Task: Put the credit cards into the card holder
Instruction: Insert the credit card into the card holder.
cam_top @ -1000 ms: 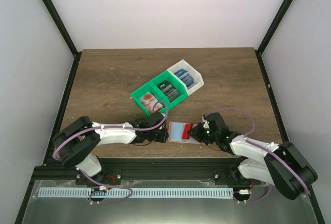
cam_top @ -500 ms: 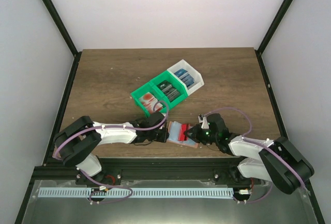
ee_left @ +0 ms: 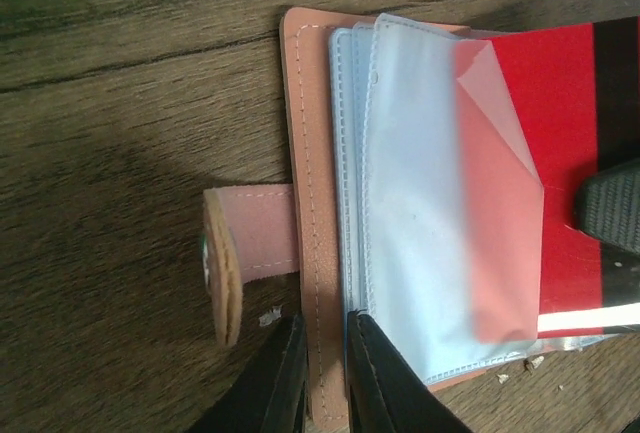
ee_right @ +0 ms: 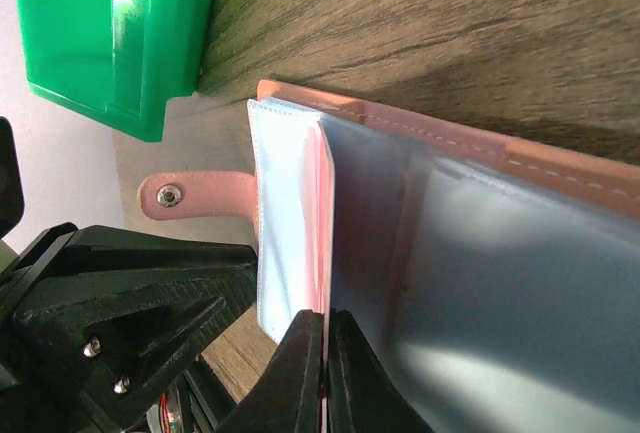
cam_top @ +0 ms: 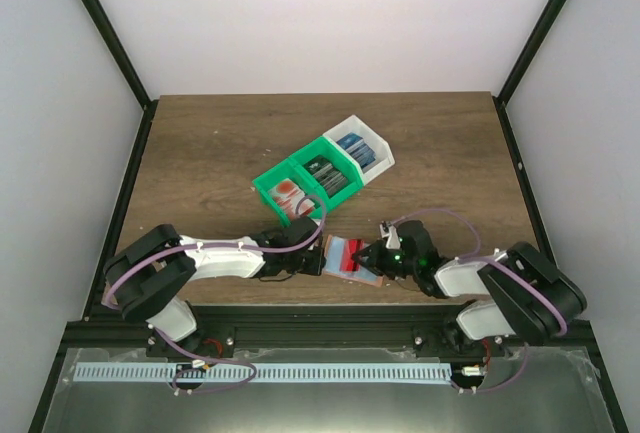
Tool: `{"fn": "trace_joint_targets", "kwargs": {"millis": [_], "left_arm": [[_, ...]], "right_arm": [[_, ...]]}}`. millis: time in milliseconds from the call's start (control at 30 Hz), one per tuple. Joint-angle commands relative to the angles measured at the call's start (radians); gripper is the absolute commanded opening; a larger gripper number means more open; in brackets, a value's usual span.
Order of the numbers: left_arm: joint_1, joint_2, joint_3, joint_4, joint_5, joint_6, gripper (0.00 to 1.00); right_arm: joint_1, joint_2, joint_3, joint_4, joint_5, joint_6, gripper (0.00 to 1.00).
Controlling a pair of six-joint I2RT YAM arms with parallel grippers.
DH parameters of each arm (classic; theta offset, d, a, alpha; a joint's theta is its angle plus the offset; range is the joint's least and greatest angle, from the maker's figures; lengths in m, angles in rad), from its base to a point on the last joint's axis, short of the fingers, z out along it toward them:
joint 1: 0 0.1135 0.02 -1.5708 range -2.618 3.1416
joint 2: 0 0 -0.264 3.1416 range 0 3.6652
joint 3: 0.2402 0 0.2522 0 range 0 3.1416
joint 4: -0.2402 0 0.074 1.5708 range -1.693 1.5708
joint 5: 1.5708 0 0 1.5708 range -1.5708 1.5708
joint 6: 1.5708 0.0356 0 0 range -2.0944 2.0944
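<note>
The salmon card holder [cam_top: 345,256] lies open near the table's front edge, its clear sleeves showing. My left gripper [cam_top: 318,259] is shut on the holder's left cover edge [ee_left: 312,253], pinning it; the snap tab [ee_left: 250,243] sticks out to the left. My right gripper [cam_top: 372,258] is shut on a red-and-white credit card [ee_left: 560,153] whose left part sits inside a clear sleeve [ee_left: 430,203]. In the right wrist view the card shows edge-on [ee_right: 326,213] between the sleeves [ee_right: 285,213], with my fingers clamped on it. More cards lie in the bins.
A green bin [cam_top: 300,185] with two compartments and a white bin [cam_top: 362,151] stand just behind the holder, holding red-and-white, dark and blue cards. The green bin's corner [ee_right: 110,33] is close to the holder's tab. The table's front edge is right below.
My right gripper has moved left toward the holder, sliding the red-and-white card further into the sleeve. The left gripper has stayed put on the cover.
</note>
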Motion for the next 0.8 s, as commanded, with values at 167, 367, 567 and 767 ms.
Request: {"fn": "trace_joint_targets", "kwargs": {"millis": [167,367,567,767], "left_arm": [[-0.002,0.028,-0.032,-0.064,-0.013,-0.007,0.12],[-0.002,0.030,-0.032,-0.062,-0.012,-0.007,0.12],[-0.003,0.020,-0.038,-0.066,-0.022,-0.009,0.12],[-0.002,0.028,-0.032,-0.069,-0.019,-0.001,0.12]], "right_arm": [[0.021,0.135,-0.006,0.173,-0.042,0.027,0.01],[0.035,0.146,0.004,0.170,-0.035,0.039,0.05],[0.082,0.034,0.102,-0.140,0.102,0.019,0.26],[0.102,-0.030,0.187,-0.418,0.212,0.000,0.48]]}}
